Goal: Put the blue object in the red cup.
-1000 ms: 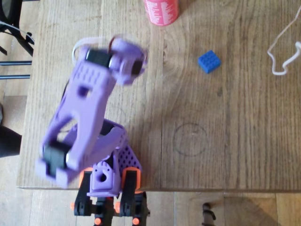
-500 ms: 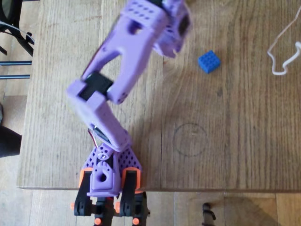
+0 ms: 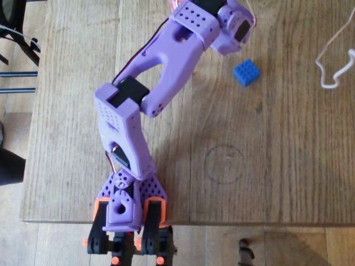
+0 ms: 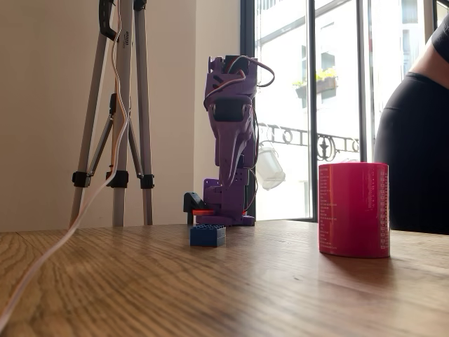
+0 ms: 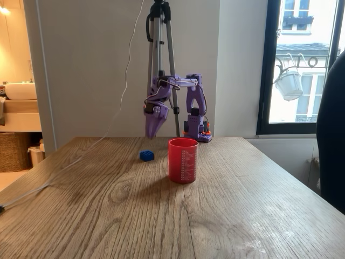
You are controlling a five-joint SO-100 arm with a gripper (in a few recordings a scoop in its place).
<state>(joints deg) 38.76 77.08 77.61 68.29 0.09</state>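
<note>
The step in hand looks to be the reach for the brick [image 3: 246, 72], which is not yet picked up: it sits flat on the wooden surface [image 3: 277, 166], studs up, clear of everything. The claw [image 5: 152, 128] hangs in the air with its tip pointing down, above the surface and a little to one side of the brick; in the overhead view the wrist end sits just left of the brick and near the top edge. The jaws are shut together, so they read as one tapered purple shape. To do this well, I would bring the claw squarely over the brick, part the jaws wider than it, and turn the wrist so they close on two opposite flat sides, since the brick lies slightly askew to the wood grain. Then come straight down, for a slanting approach would likely push so light a piece along the smooth wood. The cup [image 5: 183, 160] stands upright with its mouth open, near the brick but apart from it, so the carry should be short; the lift needs to clear the rim. The brick is small, square and bright blue, low in profile, with a grid of studs on top. The cup is red-pink, cylindrical, much taller and wider than the brick, with columns of fine white marks down its side [image 4: 353, 209].
</note>
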